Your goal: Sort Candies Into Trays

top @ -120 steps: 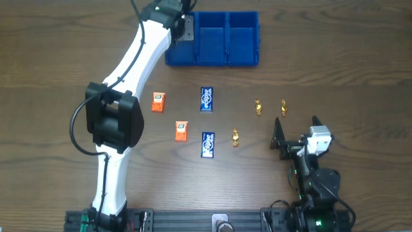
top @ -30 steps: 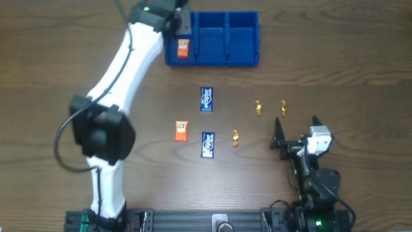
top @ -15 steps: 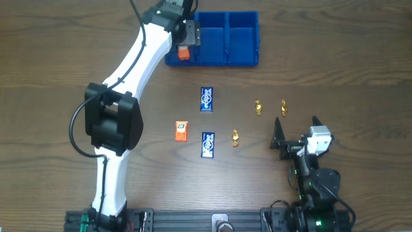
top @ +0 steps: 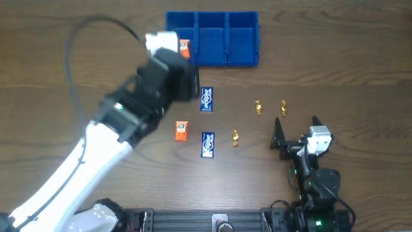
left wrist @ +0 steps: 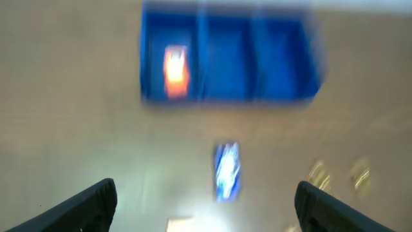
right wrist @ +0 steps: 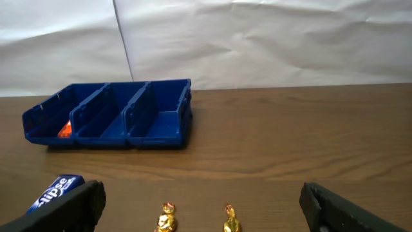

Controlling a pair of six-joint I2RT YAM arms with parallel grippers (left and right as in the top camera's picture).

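Blue tray point(top: 212, 62): at the far side of the table point(top: 360, 58), near the middle; three compartments side by side.
Tray candy point(top: 185, 46): an orange piece lying in the left compartment of the blue tray, partly covered by the left arm in the top view; it shows as an orange spot in the same compartment in the left wrist view.
Far blue candy point(top: 206, 99): flat on the table, on the near side of the tray, lengthwise far to near.
Near blue candy point(top: 208, 144): on the table, nearer than the far blue candy and in line with it.
Loose orange candy point(top: 181, 131): on the table just left of the near blue candy, apart from it.
Near gold candy point(top: 235, 137): just right of the near blue candy, not touching it.
Left gold candy point(top: 258, 107): on the table, right of the far blue candy.
Right gold candy point(top: 283, 107): beside the left gold candy, apart from it.
Left tool point(left wrist: 205, 193): released, its fingers spread wide with nothing between them; lifted above the table on the near side of the tray, around the far blue candy.
Right tool point(top: 296, 129): released and holding nothing; at the near right of the table, close to the right gold candy and facing the tray.
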